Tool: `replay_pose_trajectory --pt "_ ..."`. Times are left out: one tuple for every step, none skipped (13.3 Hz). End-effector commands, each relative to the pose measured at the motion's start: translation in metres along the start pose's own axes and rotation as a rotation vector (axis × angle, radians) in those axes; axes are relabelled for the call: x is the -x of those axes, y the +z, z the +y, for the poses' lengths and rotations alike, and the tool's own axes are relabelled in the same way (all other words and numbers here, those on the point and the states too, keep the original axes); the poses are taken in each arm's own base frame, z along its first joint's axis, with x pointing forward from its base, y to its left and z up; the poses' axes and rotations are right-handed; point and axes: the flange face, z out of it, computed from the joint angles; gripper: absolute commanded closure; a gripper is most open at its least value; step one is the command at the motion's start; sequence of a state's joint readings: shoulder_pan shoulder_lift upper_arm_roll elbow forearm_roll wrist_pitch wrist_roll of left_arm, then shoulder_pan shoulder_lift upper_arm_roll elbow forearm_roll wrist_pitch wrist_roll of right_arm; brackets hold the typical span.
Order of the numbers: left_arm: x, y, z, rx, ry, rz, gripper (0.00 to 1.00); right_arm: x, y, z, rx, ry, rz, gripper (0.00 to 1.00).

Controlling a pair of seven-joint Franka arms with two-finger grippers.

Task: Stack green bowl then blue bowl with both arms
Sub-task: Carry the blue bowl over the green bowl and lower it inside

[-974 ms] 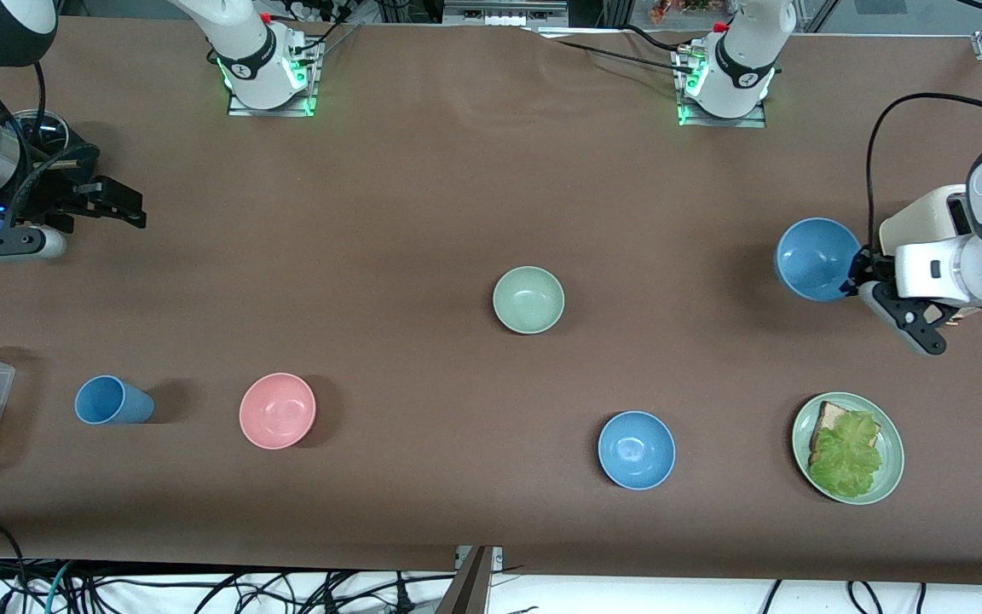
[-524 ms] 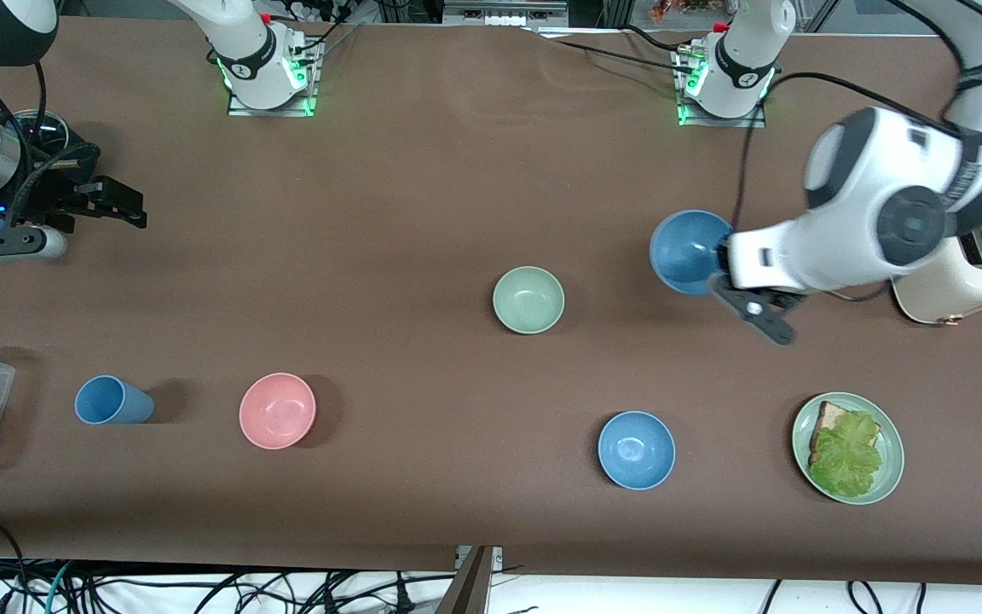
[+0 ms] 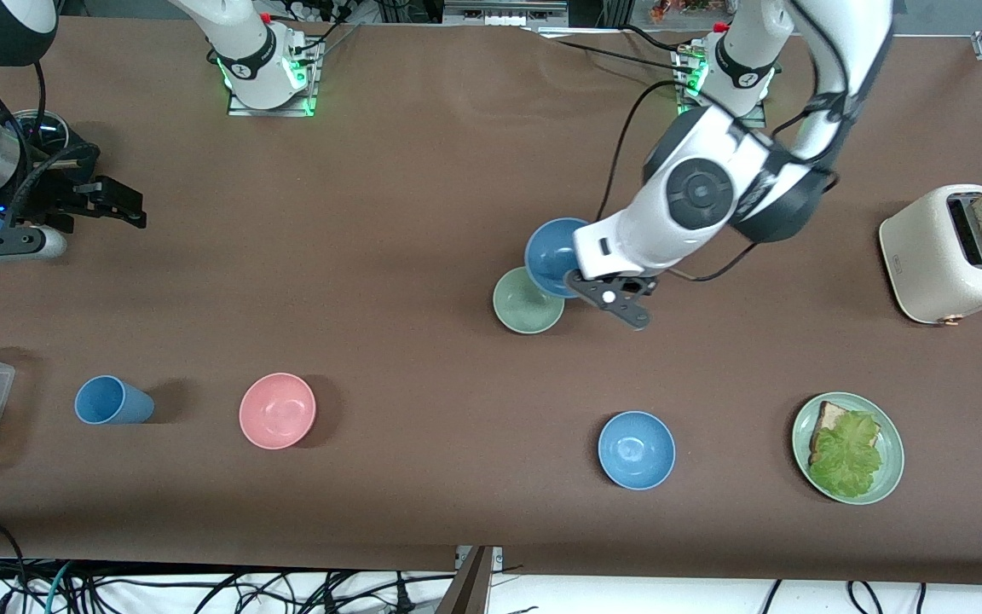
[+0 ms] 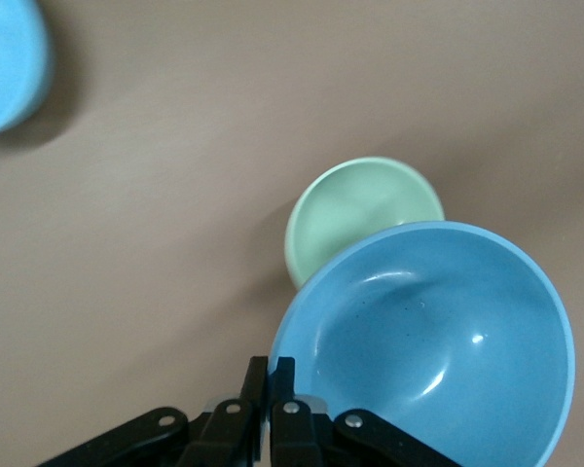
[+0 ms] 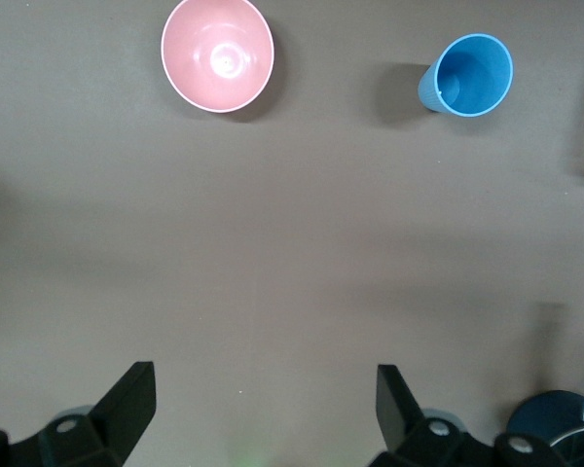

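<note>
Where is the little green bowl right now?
The small round pale-green matte bowl sits on the brown table near its middle, partly under the blue bowl held by the left gripper.

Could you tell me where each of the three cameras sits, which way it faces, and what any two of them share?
Front view: high across the table, facing the bases; both arms show, the left gripper holding a blue bowl over the green bowl.
Left wrist view: looks down past its shut jaws at both bowls.
Right wrist view: looks down between its open right gripper at the pink bowl and blue cup.
Shared: front and left wrist views both show the held bowl overlapping the green one.
</note>
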State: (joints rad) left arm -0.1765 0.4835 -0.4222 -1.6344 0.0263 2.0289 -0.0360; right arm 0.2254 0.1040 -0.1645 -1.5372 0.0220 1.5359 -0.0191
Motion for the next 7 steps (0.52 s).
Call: replay_pose_trajectory --pt "-0.022 0.061 0.021 -0.013 0.046 0.02 1.0 0.008 -0.005 0.001 0.003 -0.004 0.013 0.0" --pt "-0.026 0.078 0.027 -0.011 0.058 0.034 1.0 0.008 -0.005 0.001 0.003 -0.004 0.013 0.0" --pt "-0.026 0.082 0.027 -0.009 0.062 0.033 1.0 0.008 -0.005 0.001 0.003 -0.006 0.013 0.0" --pt "-0.026 0.085 0.026 -0.016 0.078 0.032 1.0 0.008 -0.005 0.001 0.003 -0.006 0.013 0.0" --pt "-0.028 0.093 0.027 -0.016 0.084 0.042 1.0 0.008 -0.005 0.001 0.003 -0.003 0.013 0.0" --pt "-0.031 0.105 0.025 -0.006 0.082 0.056 1.0 0.008 -0.005 0.002 0.003 -0.004 0.013 0.0" --pt "-0.031 0.106 0.024 -0.016 0.09 0.058 1.0 0.008 -0.005 0.002 0.003 -0.004 0.013 0.0"
